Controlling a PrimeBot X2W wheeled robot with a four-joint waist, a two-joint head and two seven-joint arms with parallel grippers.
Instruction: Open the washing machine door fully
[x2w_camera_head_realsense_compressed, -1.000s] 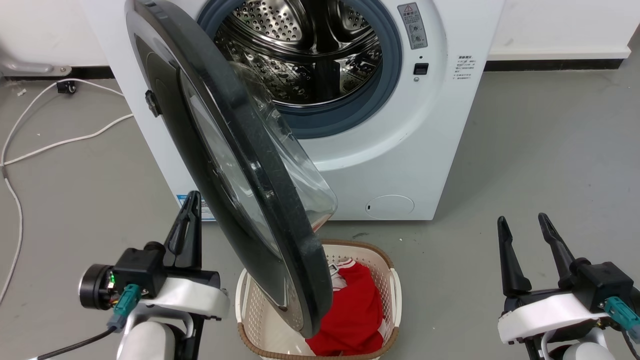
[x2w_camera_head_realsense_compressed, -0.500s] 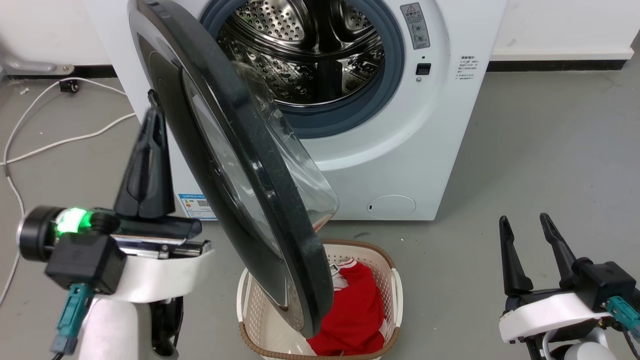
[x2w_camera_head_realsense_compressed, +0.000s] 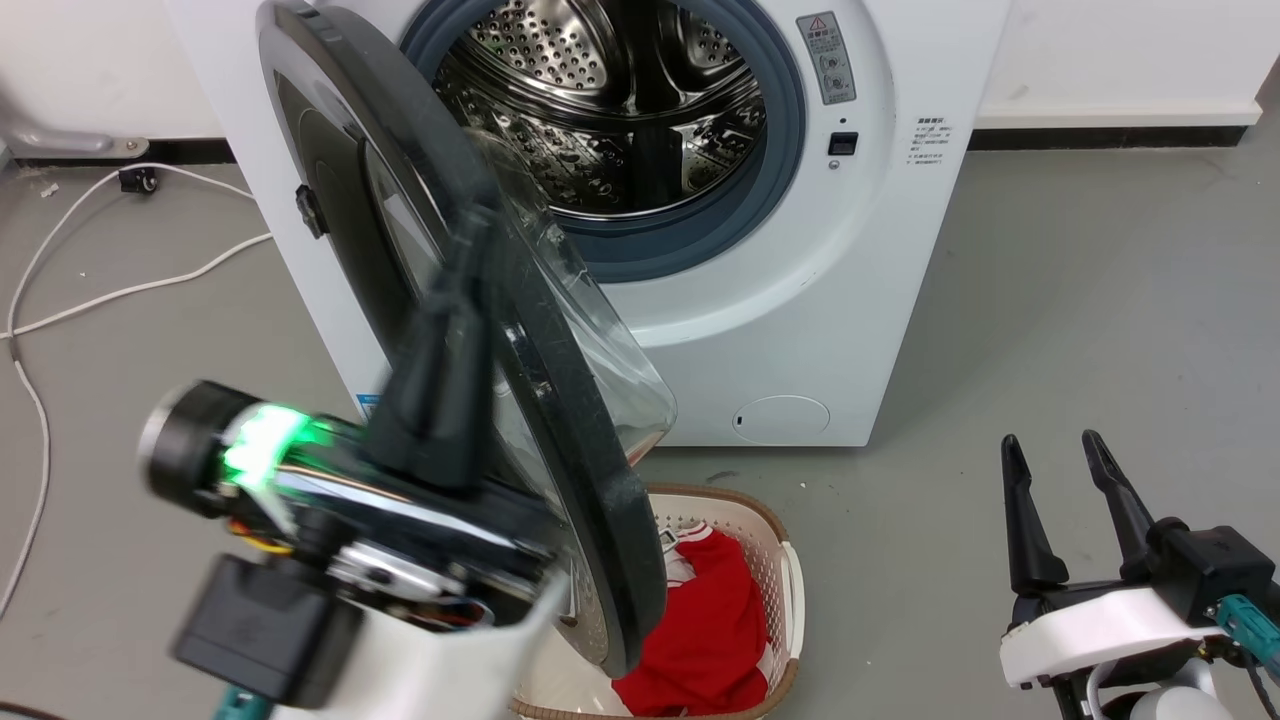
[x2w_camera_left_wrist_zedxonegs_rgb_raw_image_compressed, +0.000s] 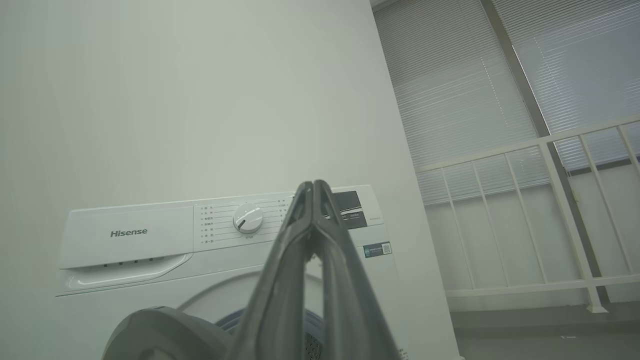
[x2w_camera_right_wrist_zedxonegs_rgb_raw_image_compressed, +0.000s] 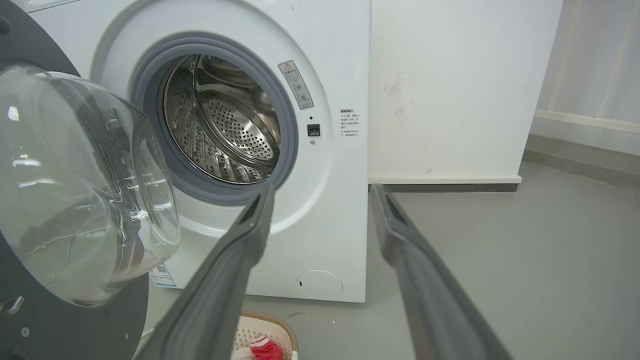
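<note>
The washing machine door (x2w_camera_head_realsense_compressed: 565, 400) stands about half open, edge-on in the head view, with its clear glass bowl (x2w_camera_head_realsense_compressed: 600, 330) facing the steel drum (x2w_camera_head_realsense_compressed: 600, 100). My left gripper (x2w_camera_head_realsense_compressed: 480, 215) is raised and blurred, fingers pressed together, and crosses in front of the door's outer face and rim; contact cannot be judged. In the left wrist view this gripper (x2w_camera_left_wrist_zedxonegs_rgb_raw_image_compressed: 313, 184) is shut on nothing, aimed at the control panel, with the door's top edge (x2w_camera_left_wrist_zedxonegs_rgb_raw_image_compressed: 150, 330) below. My right gripper (x2w_camera_head_realsense_compressed: 1055, 445) rests open at the lower right, apart from the door (x2w_camera_right_wrist_zedxonegs_rgb_raw_image_compressed: 75, 190).
A cream laundry basket (x2w_camera_head_realsense_compressed: 785, 540) holding a red garment (x2w_camera_head_realsense_compressed: 715, 620) sits on the floor under the door's lower edge. White cables (x2w_camera_head_realsense_compressed: 120, 290) trail over the grey floor at the left. A white railing (x2w_camera_left_wrist_zedxonegs_rgb_raw_image_compressed: 525, 215) and blinds stand to the machine's right.
My left arm has risen and swung right, from beside the door's outer face to across its rim. The door and the right arm have not visibly moved.
</note>
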